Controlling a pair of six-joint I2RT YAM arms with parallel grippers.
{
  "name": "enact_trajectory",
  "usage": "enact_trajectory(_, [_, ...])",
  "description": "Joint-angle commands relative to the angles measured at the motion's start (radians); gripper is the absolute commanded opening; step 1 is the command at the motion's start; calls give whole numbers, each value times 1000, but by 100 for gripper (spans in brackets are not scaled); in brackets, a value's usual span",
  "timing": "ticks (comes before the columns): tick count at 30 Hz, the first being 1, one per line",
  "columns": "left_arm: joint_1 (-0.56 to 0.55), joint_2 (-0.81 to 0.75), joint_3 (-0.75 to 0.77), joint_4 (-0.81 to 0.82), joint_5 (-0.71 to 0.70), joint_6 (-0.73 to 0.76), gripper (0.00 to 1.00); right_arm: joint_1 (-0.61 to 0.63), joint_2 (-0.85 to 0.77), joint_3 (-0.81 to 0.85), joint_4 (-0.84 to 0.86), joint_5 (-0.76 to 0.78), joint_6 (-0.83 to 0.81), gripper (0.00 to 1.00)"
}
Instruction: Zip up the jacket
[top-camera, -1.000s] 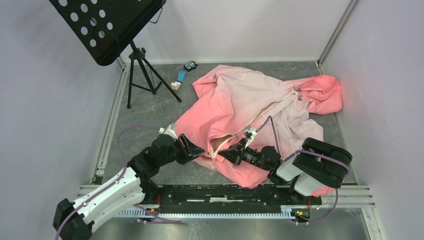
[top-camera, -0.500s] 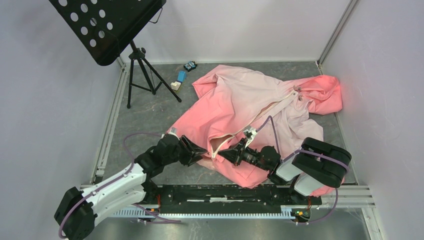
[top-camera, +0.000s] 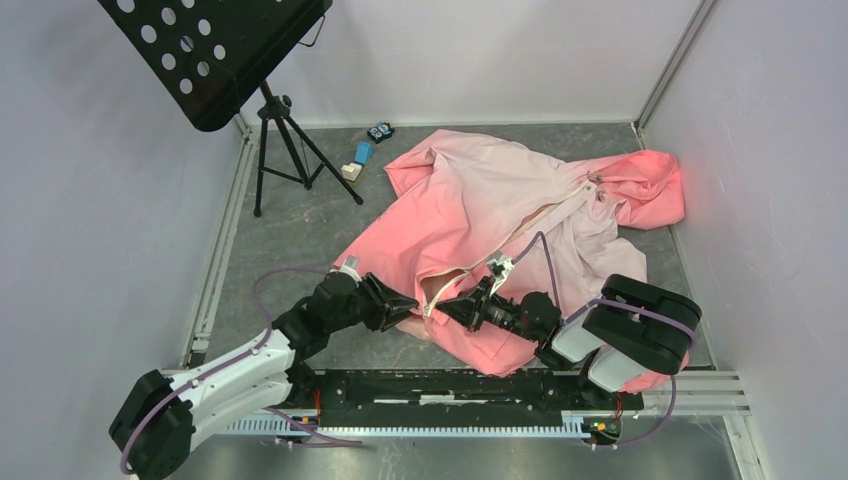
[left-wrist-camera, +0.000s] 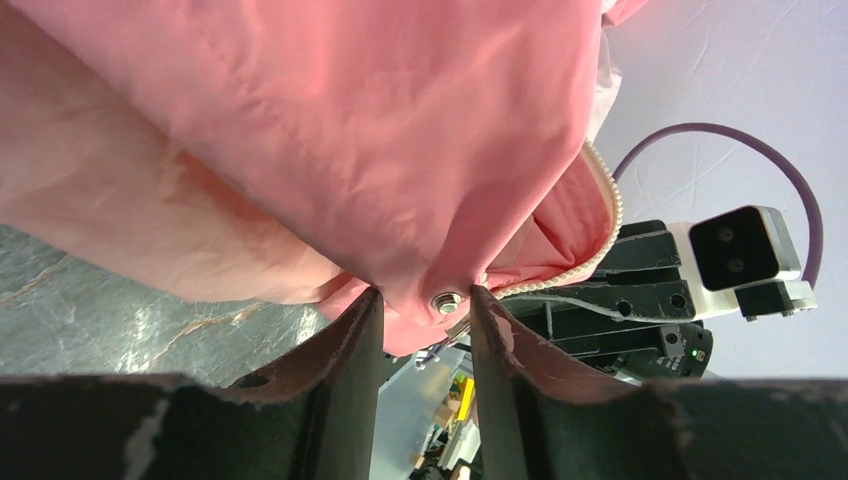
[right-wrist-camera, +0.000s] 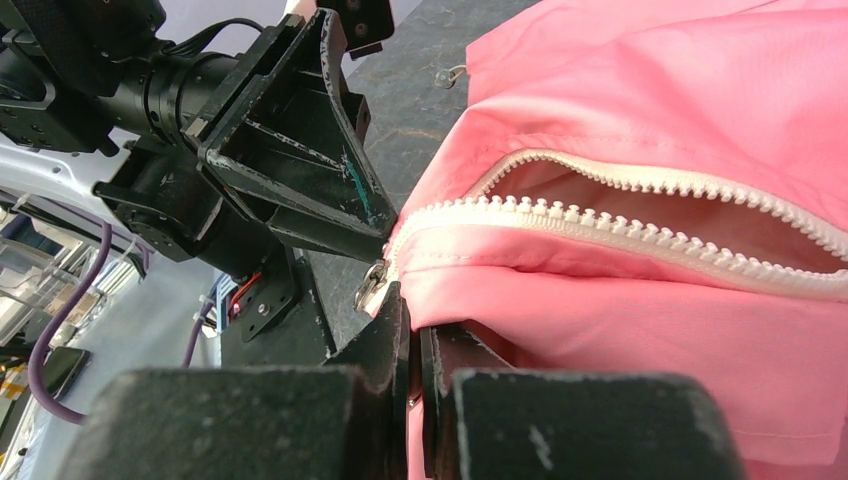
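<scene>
The pink jacket (top-camera: 480, 200) lies spread on the grey floor, its cream zipper strip (top-camera: 560, 215) running from the hood toward the near hem. My left gripper (top-camera: 408, 301) is open; in the left wrist view the gripper (left-wrist-camera: 425, 295) has the jacket's hem corner with a metal snap (left-wrist-camera: 445, 300) between its fingertips. My right gripper (top-camera: 447, 308) is shut on the jacket's hem just beside the zipper's bottom end. In the right wrist view, pink fabric (right-wrist-camera: 650, 330) is pinched in the gripper (right-wrist-camera: 412, 310), the metal zipper slider (right-wrist-camera: 372, 285) hangs just ahead, and the zipper teeth (right-wrist-camera: 600, 225) gape open.
A black music stand (top-camera: 215, 55) on a tripod (top-camera: 285, 150) stands at the back left. Small blocks (top-camera: 358, 160) lie beside the jacket's far left edge. A black rail (top-camera: 450, 385) runs along the near edge. Walls close in on three sides.
My left arm has barely moved, its fingers still at the jacket's hem corner. The right arm and the jacket have not visibly moved.
</scene>
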Motion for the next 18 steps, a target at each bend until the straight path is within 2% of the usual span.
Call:
enact_trajectory(1, [2, 29, -16, 148, 48, -41, 42, -5, 11, 18, 113, 13, 2, 0])
enact_trajectory(9, [1, 85, -33, 226, 71, -56, 42, -4, 6, 14, 114, 17, 2, 1])
enact_trajectory(14, [1, 48, -71, 219, 39, -105, 51, -3, 3, 11, 117, 19, 0, 0])
enact_trajectory(18, [1, 22, -91, 217, 22, -138, 63, -3, 2, 13, 119, 19, 1, 0])
